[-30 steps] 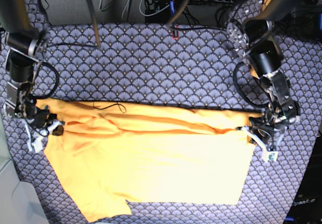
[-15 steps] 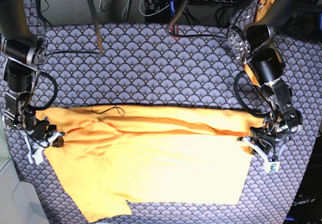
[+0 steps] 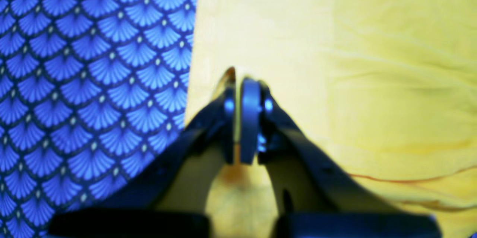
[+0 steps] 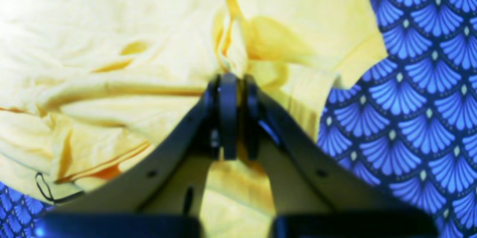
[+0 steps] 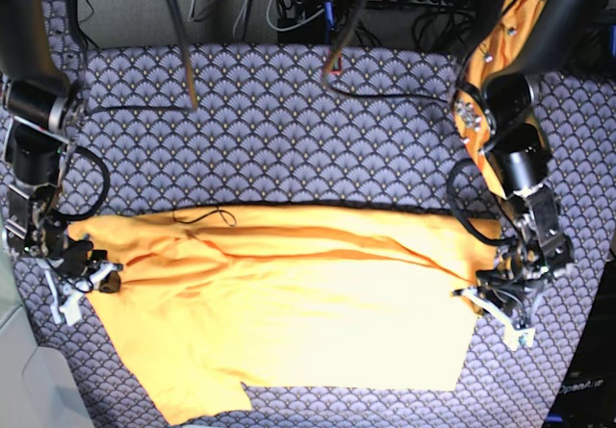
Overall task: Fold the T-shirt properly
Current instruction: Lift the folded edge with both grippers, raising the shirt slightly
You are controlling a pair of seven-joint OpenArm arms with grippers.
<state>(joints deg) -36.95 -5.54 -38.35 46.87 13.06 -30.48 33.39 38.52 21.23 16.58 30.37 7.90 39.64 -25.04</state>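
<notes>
In the left wrist view the left claw (image 3: 238, 81) is pressed together on the hem edge of the T-shirt (image 3: 335, 63), just where the yellow fabric meets the scallop-patterned cloth (image 3: 93, 81), probably so that edge can be carried over as a straight line. In the right wrist view the right claw (image 4: 233, 78) pinches a bunched ridge of the shirt near its sleeve end. The base view shows the shirt lying flat across the counter, its far layer doubled toward the near side, each claw holding one end, apparently to keep the fold taut.
</notes>
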